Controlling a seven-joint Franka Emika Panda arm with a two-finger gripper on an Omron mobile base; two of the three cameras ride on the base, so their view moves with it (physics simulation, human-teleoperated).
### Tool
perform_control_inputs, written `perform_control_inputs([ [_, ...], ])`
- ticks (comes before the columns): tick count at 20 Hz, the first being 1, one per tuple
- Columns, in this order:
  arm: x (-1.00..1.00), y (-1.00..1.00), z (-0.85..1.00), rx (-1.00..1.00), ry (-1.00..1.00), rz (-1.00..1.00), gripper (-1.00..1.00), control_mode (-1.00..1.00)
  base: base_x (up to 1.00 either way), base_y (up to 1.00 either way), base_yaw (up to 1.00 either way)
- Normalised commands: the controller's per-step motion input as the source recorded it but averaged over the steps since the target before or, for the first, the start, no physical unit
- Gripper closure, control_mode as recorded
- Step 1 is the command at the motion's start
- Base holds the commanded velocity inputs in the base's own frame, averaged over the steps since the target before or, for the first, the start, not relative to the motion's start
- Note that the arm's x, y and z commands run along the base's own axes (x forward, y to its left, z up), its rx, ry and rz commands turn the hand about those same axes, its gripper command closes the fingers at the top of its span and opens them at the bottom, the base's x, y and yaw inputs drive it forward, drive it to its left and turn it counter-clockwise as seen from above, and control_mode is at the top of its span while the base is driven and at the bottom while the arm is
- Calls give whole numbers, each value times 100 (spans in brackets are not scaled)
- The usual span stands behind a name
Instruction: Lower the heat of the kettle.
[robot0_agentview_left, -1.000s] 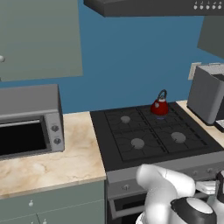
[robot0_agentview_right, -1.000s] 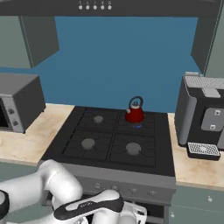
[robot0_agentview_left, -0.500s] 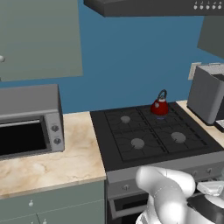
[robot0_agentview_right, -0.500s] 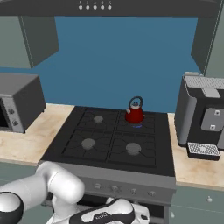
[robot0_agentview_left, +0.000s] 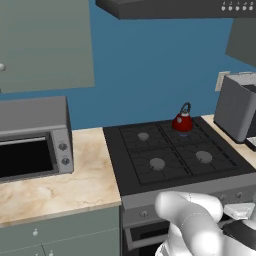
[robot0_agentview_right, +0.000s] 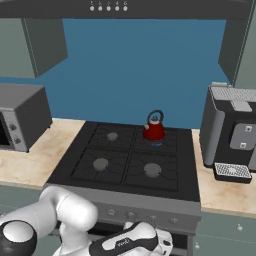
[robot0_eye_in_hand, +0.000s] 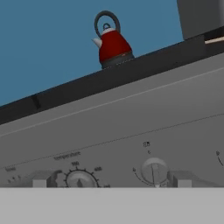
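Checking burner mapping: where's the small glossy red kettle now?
The small glossy red kettle sits on the black stove's back right burner, left of the grey coffee machine.

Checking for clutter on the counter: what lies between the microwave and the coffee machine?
The black stove, with the red kettle on its back right burner, seen in the right base view.

The kitchen is evenly and softly lit, with no hard shadows and no single lamp to trace; the blue wall (robot0_agentview_right: 130, 70) fades gently from brighter at the middle to darker toward the upper corners. The red kettle (robot0_agentview_left: 183, 121) carries a small pale spout on its glossy side, and the black stovetop (robot0_agentview_right: 125, 160) stays matte without glare. All the pictures look slightly soft and coarse, most of all the close view of the grey stove front (robot0_eye_in_hand: 131, 131), where the dial markings are too blurred to read.
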Motion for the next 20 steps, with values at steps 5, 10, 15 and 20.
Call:
perform_control_inputs([
  [5,6,0,-4,0,0,0,-100,-100,0,0,0],
  [10,17,1,-7,0,0,0,-100,-100,0,0,0],
  [15,15,0,-10,0,0,0,-100,-100,0,0,0],
  [20,9,0,-18,0,-1,0,-100,-100,0,0,0],
])
